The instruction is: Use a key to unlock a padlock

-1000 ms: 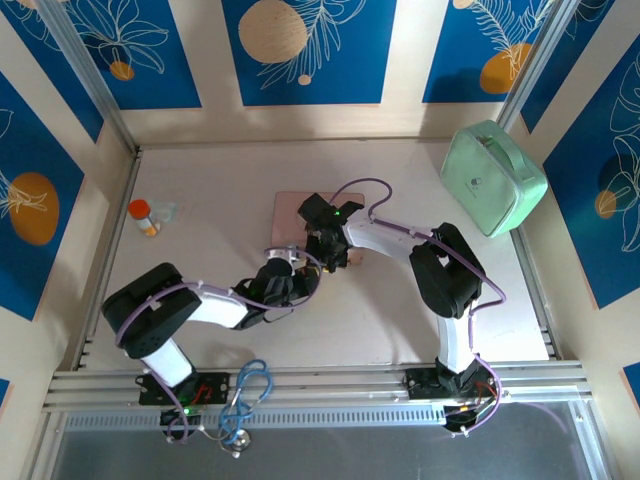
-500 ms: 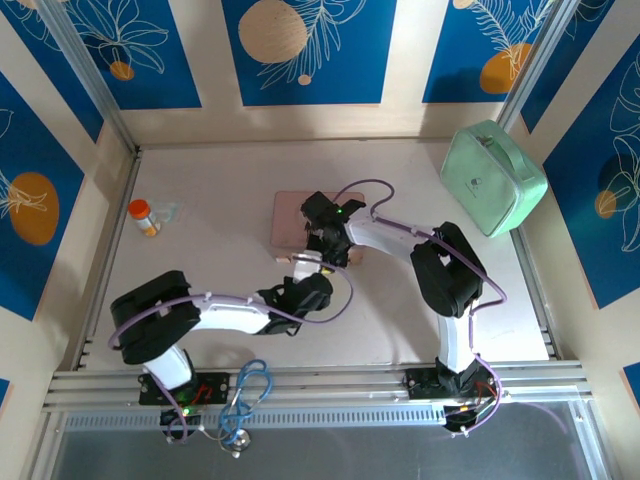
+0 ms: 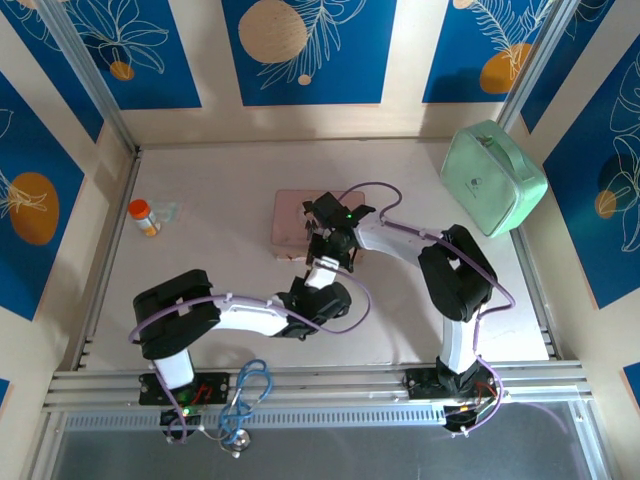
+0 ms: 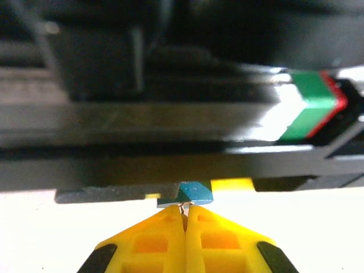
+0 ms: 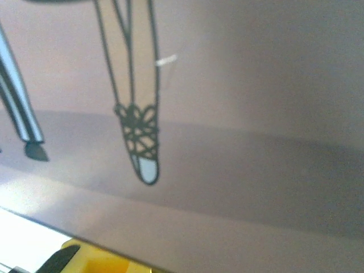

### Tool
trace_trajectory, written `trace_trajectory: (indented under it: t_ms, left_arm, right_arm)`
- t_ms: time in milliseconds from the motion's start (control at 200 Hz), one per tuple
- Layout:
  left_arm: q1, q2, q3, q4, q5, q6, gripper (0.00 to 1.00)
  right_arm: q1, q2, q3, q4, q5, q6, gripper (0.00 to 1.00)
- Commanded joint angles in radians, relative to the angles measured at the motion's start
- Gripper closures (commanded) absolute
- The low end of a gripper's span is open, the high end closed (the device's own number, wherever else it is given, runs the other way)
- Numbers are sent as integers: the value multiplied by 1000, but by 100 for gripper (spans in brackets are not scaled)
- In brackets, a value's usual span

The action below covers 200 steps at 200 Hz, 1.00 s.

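The tiny teal-blue padlock hangs just off the table, tucked under my right gripper's dark body, a yellow finger beside it; it looks clamped there. My left gripper is right below it, its yellow fingers pressed together on a thin silvery key whose tip meets the lock's underside. From above, my left gripper and right gripper meet tip to tip at the pink picture box's near right corner, hiding padlock and key. The right wrist view has the pink box close up and a corner of a yellow finger.
A mint-green case lies at the back right. An orange-capped bottle stands at the left. A blue cable lies on the rail between the arm bases. Walls close off the table's sides and back.
My left arm has swung right, bringing its gripper from left of the right gripper to directly under it. The right gripper has shifted slightly right.
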Motion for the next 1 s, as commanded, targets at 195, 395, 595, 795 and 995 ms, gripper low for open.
trace_trajectory:
  t_ms: [195,395,595,795,995]
  left_arm:
    - [10,-321,-31,-148,226,-128,0]
    - [128,-592,-65,-422,288,-310,0]
    - [312,-699,-48,-496,463,-371,0]
    - [334,-700,-33,-454,518,-337,3]
    - [348,-688,-26,-435,577,-363,10]
  right_arm:
    - [57,14,-113,3,-60,60,99]
    - [63,16,-149,43,-8,35,96]
    - [77,39,-156,37,4,32,93]
    - [81,57,-127,-27,33,39,88]
    - [105,74,-76,-95,81,31,81]
